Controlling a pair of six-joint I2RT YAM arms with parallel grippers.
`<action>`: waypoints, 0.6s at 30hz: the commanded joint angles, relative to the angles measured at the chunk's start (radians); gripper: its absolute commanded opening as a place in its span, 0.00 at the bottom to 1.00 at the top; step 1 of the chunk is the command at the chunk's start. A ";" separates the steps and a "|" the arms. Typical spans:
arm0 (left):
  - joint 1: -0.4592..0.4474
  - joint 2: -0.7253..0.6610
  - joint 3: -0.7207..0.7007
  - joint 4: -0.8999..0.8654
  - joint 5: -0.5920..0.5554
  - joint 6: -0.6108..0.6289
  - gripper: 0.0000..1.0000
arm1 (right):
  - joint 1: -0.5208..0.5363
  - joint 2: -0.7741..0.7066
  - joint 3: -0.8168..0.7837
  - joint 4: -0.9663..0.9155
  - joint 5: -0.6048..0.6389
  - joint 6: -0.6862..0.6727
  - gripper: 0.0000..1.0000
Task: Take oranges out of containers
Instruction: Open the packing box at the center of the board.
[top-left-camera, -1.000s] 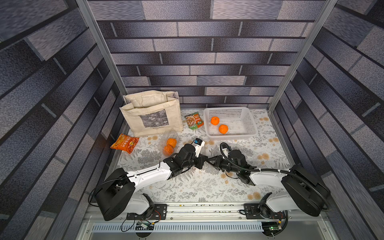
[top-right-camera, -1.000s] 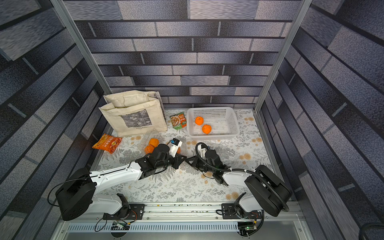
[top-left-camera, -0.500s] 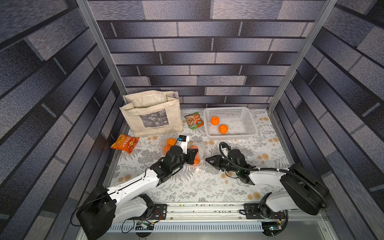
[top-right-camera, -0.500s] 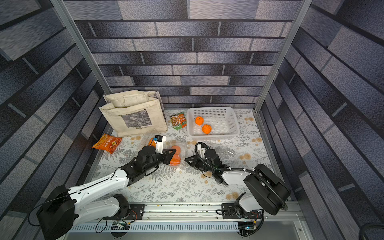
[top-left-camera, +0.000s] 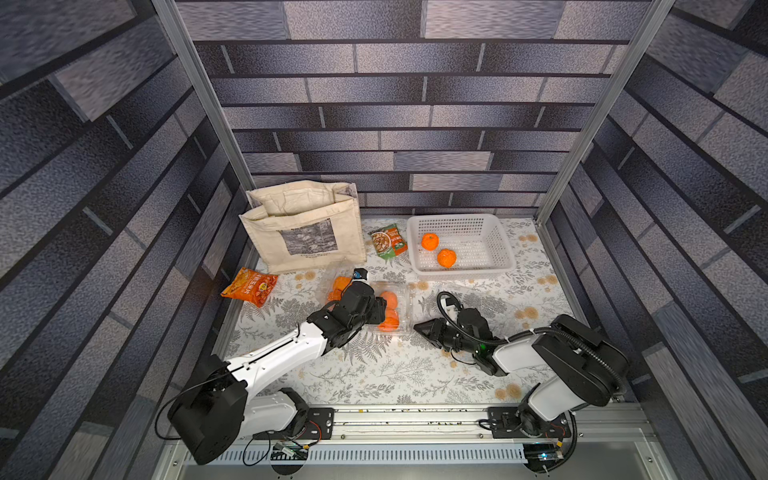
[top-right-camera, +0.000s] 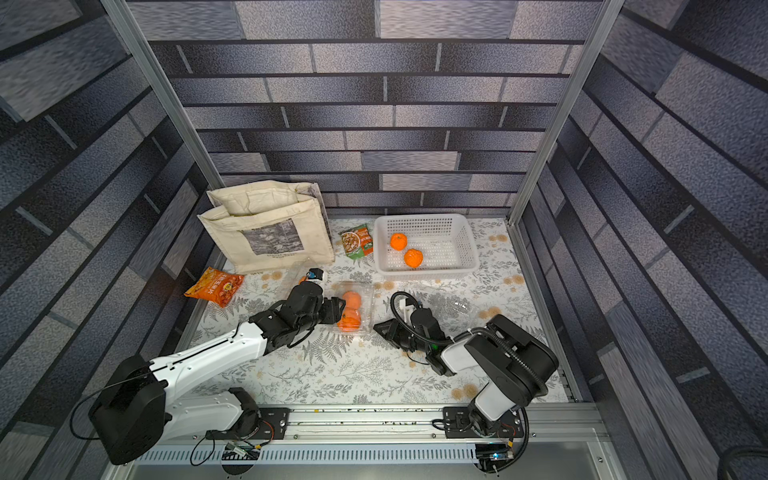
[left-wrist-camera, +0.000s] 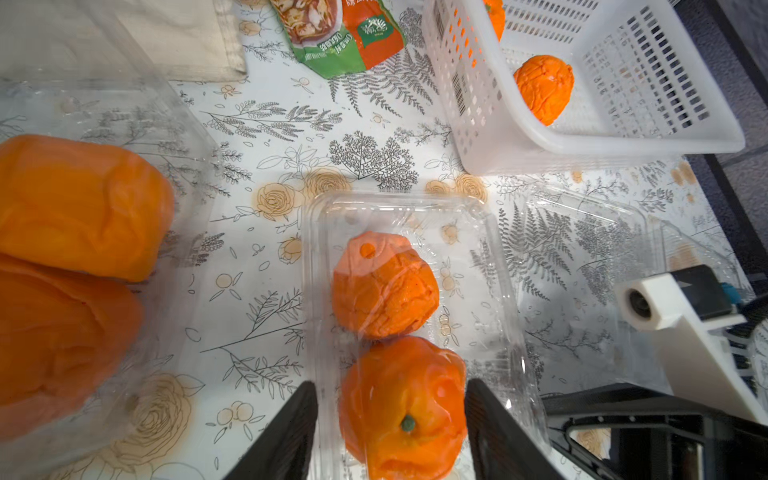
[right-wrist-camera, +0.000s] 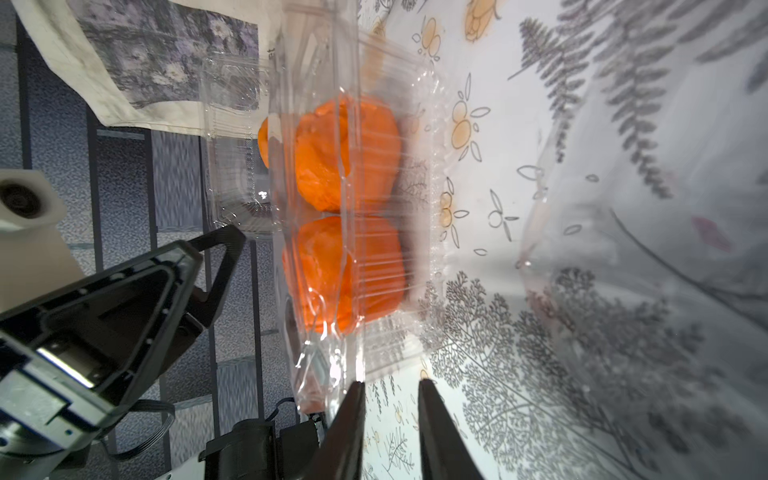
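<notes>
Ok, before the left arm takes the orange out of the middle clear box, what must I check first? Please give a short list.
1. Left pincer open wide enough: ok, its jaws stand on either side of the near orange.
2. Middle container lid out of the way: not ok, the clear plastic covers both oranges.
3. Right pincer steadying that container: not ok, its jaws are slightly apart and empty, beside its edge.
4. Room in the white basket: ok, only two oranges lie in it.
5. Second full container emptied: not ok, a pair of oranges is inside.
</notes>
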 joint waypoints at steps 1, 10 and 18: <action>0.008 0.035 0.032 -0.031 0.017 0.013 0.59 | -0.013 -0.005 -0.004 0.061 0.019 0.004 0.25; 0.007 0.113 0.036 0.010 0.069 0.015 0.62 | -0.020 0.069 0.016 0.132 -0.006 0.022 0.24; 0.010 0.151 0.032 0.040 0.106 0.011 0.62 | -0.021 0.155 0.040 0.232 -0.030 0.054 0.22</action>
